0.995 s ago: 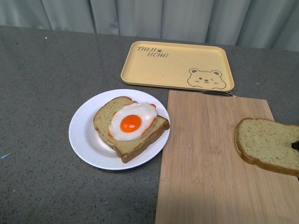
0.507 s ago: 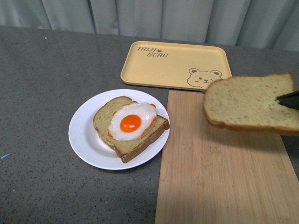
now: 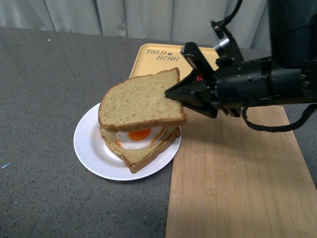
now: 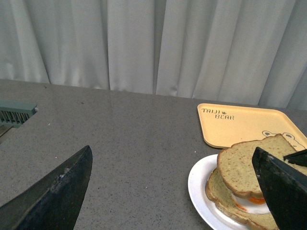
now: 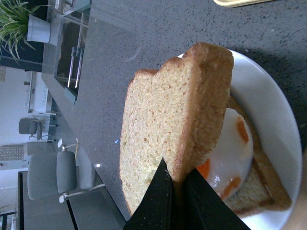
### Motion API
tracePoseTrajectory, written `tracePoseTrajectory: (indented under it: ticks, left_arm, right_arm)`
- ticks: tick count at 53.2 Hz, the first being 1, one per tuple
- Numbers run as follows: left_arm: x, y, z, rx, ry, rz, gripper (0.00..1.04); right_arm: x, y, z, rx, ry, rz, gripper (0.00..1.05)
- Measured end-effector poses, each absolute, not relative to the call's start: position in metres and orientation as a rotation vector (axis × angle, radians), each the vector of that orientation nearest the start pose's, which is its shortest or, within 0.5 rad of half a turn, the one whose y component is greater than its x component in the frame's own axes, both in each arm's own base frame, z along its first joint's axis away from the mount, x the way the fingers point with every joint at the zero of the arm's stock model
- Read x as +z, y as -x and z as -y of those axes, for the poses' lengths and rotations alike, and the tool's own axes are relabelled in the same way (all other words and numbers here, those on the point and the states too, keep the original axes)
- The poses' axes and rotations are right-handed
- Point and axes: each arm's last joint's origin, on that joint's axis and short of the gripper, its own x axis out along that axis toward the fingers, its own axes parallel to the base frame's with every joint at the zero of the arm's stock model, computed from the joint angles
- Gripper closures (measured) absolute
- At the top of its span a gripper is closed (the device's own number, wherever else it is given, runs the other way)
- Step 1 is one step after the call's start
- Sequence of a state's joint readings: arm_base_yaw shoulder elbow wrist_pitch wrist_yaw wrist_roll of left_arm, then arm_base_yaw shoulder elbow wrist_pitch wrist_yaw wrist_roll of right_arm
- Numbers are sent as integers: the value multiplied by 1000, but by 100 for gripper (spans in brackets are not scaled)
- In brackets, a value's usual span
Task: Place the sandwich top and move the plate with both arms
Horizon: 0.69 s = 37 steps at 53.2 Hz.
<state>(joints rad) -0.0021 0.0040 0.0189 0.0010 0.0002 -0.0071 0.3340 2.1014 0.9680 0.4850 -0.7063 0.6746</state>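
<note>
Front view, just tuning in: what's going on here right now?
The right gripper is shut on one edge of the sandwich top, holding it over the egg-topped slice on the plate. The top is not released yet, and the egg shows in the gap under it. The left gripper is open and empty, not touching the plate. The plate sits beside the wooden board.
</note>
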Motion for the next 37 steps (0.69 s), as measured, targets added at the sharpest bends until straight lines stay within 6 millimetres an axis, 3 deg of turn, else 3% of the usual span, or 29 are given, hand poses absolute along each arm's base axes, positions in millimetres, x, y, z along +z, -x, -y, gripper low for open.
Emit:
tracePoseTrajectory:
  ticks: [17, 29, 31, 37]
  left_arm:
    - [170, -97, 0, -2, 7, 16, 7]
    - [170, -97, 0, -2, 7, 16, 7]
    - [170, -97, 0, -2, 7, 16, 7]
    - [170, -97, 0, -2, 7, 16, 7]
  right_arm:
    - [63, -362, -159, 701, -702, -1069, 101]
    - [64, -351, -146, 658, -655, -1057, 57]
    - [70, -345, -138, 623, -612, -1018, 46]
    - [88, -334, -119, 553, -519, -933, 28]
